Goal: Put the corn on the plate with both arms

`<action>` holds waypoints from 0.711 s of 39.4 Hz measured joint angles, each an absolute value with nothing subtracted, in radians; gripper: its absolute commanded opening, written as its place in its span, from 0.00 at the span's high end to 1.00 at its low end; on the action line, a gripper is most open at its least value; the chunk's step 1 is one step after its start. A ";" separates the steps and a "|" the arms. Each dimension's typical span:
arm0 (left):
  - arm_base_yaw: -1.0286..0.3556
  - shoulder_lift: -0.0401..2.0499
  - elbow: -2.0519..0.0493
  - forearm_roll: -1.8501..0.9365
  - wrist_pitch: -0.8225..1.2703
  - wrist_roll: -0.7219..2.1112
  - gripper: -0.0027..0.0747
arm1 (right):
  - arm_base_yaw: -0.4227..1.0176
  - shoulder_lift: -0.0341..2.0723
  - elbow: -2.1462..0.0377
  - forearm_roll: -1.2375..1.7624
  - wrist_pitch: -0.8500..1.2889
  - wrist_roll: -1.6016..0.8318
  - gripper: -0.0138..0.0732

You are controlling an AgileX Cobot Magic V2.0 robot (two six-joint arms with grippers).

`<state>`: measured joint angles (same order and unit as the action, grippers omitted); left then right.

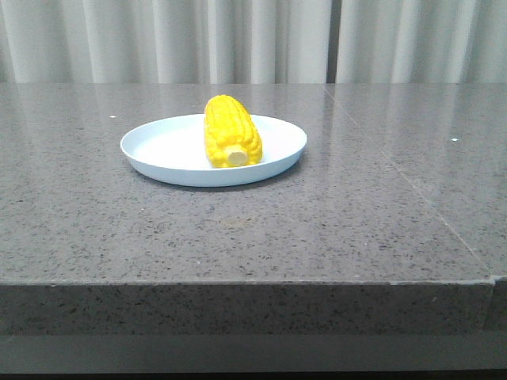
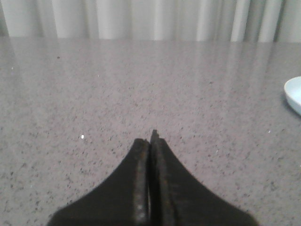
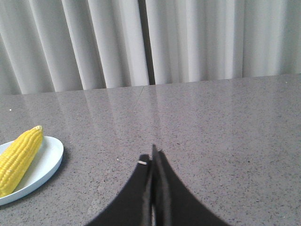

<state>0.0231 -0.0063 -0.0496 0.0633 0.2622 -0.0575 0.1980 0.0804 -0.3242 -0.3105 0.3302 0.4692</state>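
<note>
**Corn lies on the plate, both claws shut and empty**

The corn (image 1: 231, 131) lies on its side on the plate (image 1: 158, 150), slightly right of centre in the upper middle of the front view, its pale stub end facing the camera. The plate sits on the grey speckled worktop (image 1: 238, 237), and the task looks done.

The cob appears to be glossy moulded plastic, so it is probably light, stiff and somewhat slippery; being round, it could roll under a sideways push. The kerneled flanks at mid-length would likely give the surest hold, across the narrow width rather than on the tapered tip or the stub. The shallow plate probably slides easily if nudged.

The left claw (image 2: 151, 141) has its fingers pressed together with nothing between them, high over bare worktop; only a sliver of plate rim shows at the right edge of that view. The right claw (image 3: 153, 157) is likewise closed and empty, well apart from the plate at the lower left of its view.

Neither arm appears in the front view. The cob's far tip and underside are hidden, and the right wrist view cuts off the plate.
</note>
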 measured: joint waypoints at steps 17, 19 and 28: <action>0.035 -0.006 0.010 0.063 0.127 -0.058 0.99 | 0.198 0.080 -0.324 -0.310 0.330 0.469 0.92; 0.035 -0.006 0.010 0.063 0.127 -0.058 0.99 | 0.198 0.080 -0.324 -0.310 0.330 0.469 0.92; 0.035 -0.006 0.010 0.063 0.127 -0.058 0.99 | 0.198 0.080 -0.324 -0.310 0.330 0.469 0.92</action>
<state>0.0347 -0.0063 0.0097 0.0633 0.1269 -0.0575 0.1980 0.0804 -0.3242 -0.3105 0.3302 0.4692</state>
